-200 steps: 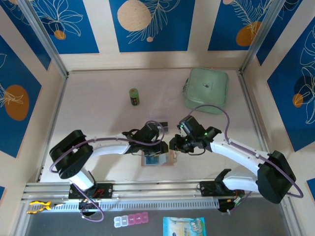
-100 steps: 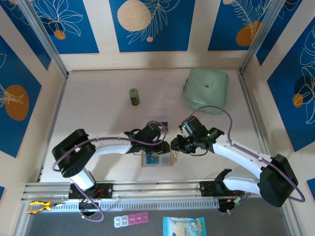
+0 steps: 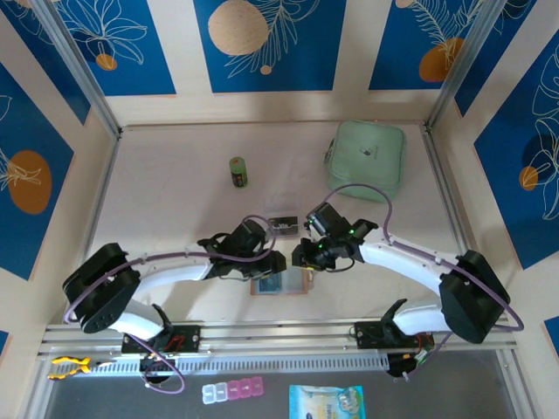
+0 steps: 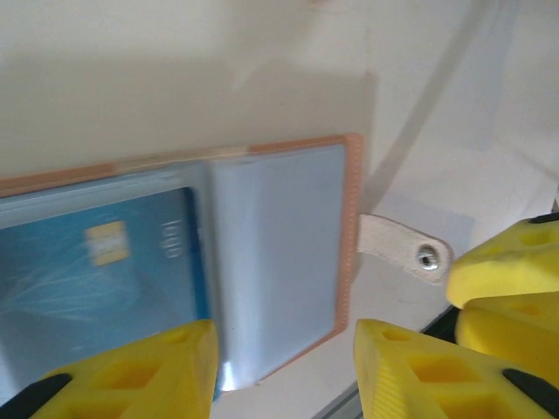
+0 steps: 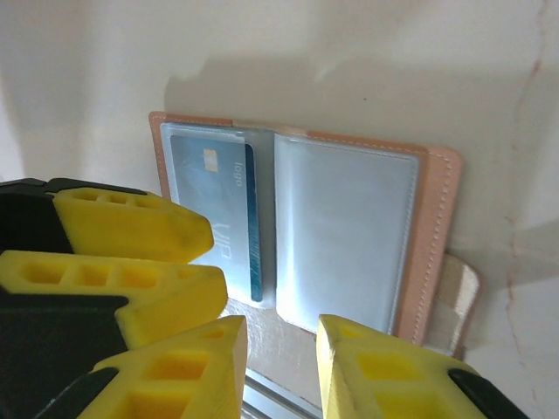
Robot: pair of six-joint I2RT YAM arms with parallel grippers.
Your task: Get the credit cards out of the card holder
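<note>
The card holder lies open and flat on the pale surface, close to its near edge, between your two arms. A blue credit card sits in the clear pocket on the side away from the snap tab; the pocket next to the tab looks empty. A small dark card lies on the surface just beyond the holder.

Your left claw hangs over the holder's far edge with its jaws well apart and nothing in them. Your right claw is just beside it on the tab side, its jaws parted by a narrower gap and also gripping nothing that you can see. The yellow fingers of the two claws are nearly touching.

Farther back, a green cylinder stands left of centre, and a mint-green zip pouch rests in the far right corner, both well apart from the holder. Metal frame posts rise at the far corners. The walls are light wood with blue panels that carry white leaf outlines and orange and cream discs. A metal rail runs along the near edge.
</note>
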